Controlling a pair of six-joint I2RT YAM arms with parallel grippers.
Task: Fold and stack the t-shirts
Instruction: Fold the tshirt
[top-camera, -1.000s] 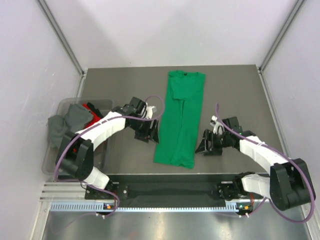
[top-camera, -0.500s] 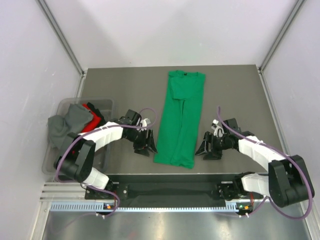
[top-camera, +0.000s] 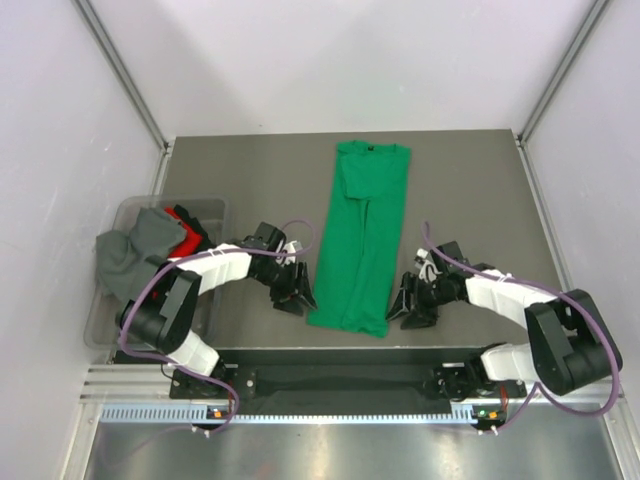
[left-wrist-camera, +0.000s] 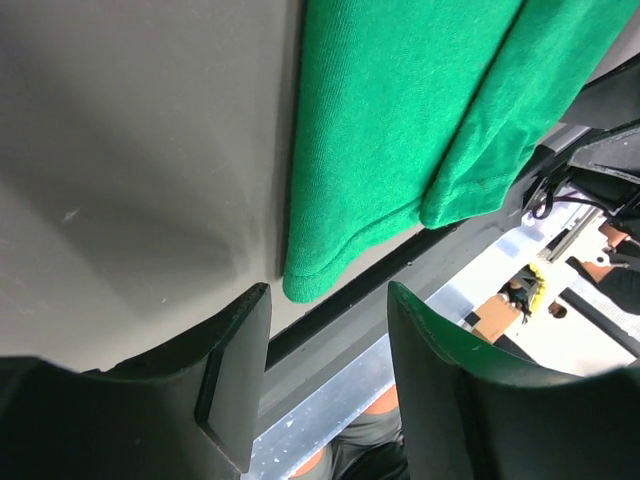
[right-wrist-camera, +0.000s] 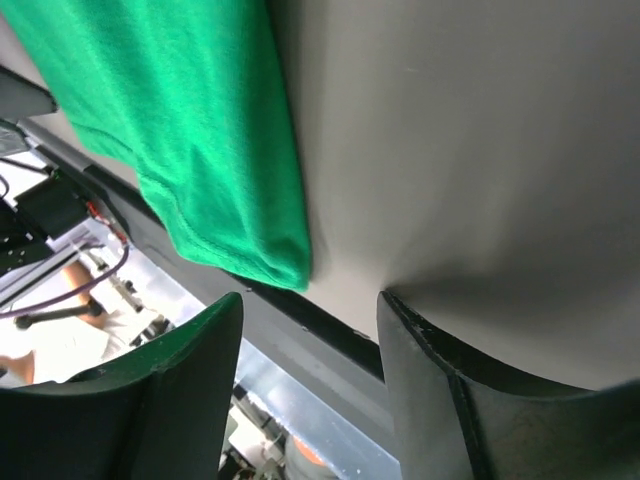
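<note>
At your far left, a clear bin (top-camera: 104, 318) holds a grey shirt (top-camera: 128, 255) and a red shirt (top-camera: 186, 226). Your left gripper (top-camera: 295, 295) sits low on the table (top-camera: 240, 170) with its fingers spread and nothing between them. The near left corner of the green shirt (top-camera: 362, 240) lies just ahead of the gap (left-wrist-camera: 325, 330). That shirt lies as a long flat strip down the middle, collar at the far end. Your right gripper (top-camera: 408, 305) is likewise spread wide and empty (right-wrist-camera: 310, 320), just beside the shirt's near right corner (right-wrist-camera: 180, 130).
</note>
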